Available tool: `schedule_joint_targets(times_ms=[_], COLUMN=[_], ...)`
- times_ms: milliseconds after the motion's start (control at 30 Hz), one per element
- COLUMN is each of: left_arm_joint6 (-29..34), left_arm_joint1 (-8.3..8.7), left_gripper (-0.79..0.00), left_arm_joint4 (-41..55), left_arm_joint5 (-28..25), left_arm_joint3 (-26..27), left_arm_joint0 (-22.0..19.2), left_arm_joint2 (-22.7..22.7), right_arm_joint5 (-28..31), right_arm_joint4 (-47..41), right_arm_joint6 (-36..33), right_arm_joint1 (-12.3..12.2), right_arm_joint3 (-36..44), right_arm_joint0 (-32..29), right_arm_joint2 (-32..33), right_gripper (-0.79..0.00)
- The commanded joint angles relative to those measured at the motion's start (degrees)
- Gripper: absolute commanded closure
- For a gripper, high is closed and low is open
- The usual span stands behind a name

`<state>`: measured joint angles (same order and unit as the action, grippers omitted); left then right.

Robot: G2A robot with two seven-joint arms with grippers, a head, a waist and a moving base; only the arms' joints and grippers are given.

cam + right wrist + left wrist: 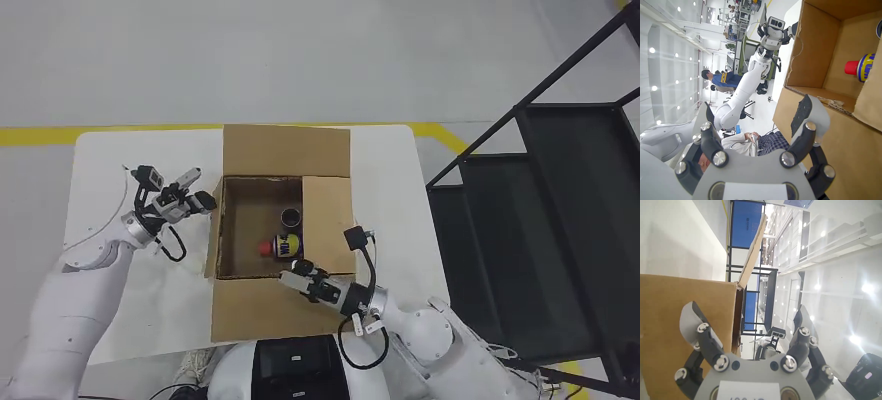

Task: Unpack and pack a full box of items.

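Note:
An open cardboard box [285, 150] stands mid-table. On its floor lies a blue-and-yellow can with a red cap [284, 246] [859, 67], and a dark round can [292, 216] stands behind it. My left gripper [203, 199] [747, 317] is open and empty, just outside the box's left wall [668, 304], at rim height. My right gripper [298, 276] [755, 113] is open and empty over the box's near flap [838, 142], at the near rim. The left gripper [772, 24] also appears across the box in the right wrist view.
The white table [130, 170] has bare room left of the box and a narrower strip on the right. The box's right flap [328, 225] is folded inward over part of the opening. A black metal staircase [540, 220] stands beside the table's right.

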<state>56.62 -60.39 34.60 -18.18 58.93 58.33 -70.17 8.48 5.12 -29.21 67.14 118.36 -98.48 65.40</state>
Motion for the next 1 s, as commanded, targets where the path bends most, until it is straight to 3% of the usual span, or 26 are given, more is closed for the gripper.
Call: schedule_joint_targets(times_ms=[0, 100, 200, 367, 500, 700, 833, 967], left_arm_joint6=[0.4, 1.5, 3.1, 6.0, 6.8, 5.1, 3.2, -0.1], left_arm_joint1=[0.0, 0.47, 1.41, 2.97, 3.36, 2.39, 0.56, -1.73], left_gripper=[-0.785, -0.785, -0.785, -0.785, -0.785, -0.785, -0.785, -0.785], left_arm_joint4=[0.0, 0.5, 1.4, 1.4, -1.1, -8.8, -11.4, -15.7], left_arm_joint5=[-0.1, -0.9, -1.2, 1.7, 5.6, 11.1, 13.6, 12.1], left_arm_joint3=[-0.1, 1.2, 5.9, 19.9, 29.7, 35.1, 31.2, 25.0], left_arm_joint0=[-0.2, -0.1, 1.4, 5.7, 6.6, 0.9, -4.4, -9.4], left_arm_joint2=[-0.2, -2.3, -6.1, -12.1, -12.4, -3.4, 6.3, 15.1], right_arm_joint5=[0.5, 1.5, 2.4, 4.4, 5.7, 7.7, 9.8, 11.8], right_arm_joint4=[-0.3, -0.8, -1.5, -2.9, -3.9, -5.7, -8.3, -10.6], right_arm_joint6=[-0.4, -1.3, -1.4, 0.3, 3.3, 7.4, 7.7, 7.0], right_arm_joint1=[-0.2, -0.4, -0.5, -0.9, -1.1, -1.5, -1.8, -2.1], right_arm_joint3=[0.2, 0.4, 0.5, 0.5, 0.5, 0.9, 0.4, -0.6], right_arm_joint0=[-0.5, -0.9, -1.2, -2.8, -5.2, -9.7, -12.3, -13.9], right_arm_joint2=[0.5, 0.9, 1.8, 4.0, 6.8, 11.5, 14.4, 16.9], right_gripper=[-0.785, -0.785, -0.785, -0.785, -0.785, -0.785, -0.785, -0.785])
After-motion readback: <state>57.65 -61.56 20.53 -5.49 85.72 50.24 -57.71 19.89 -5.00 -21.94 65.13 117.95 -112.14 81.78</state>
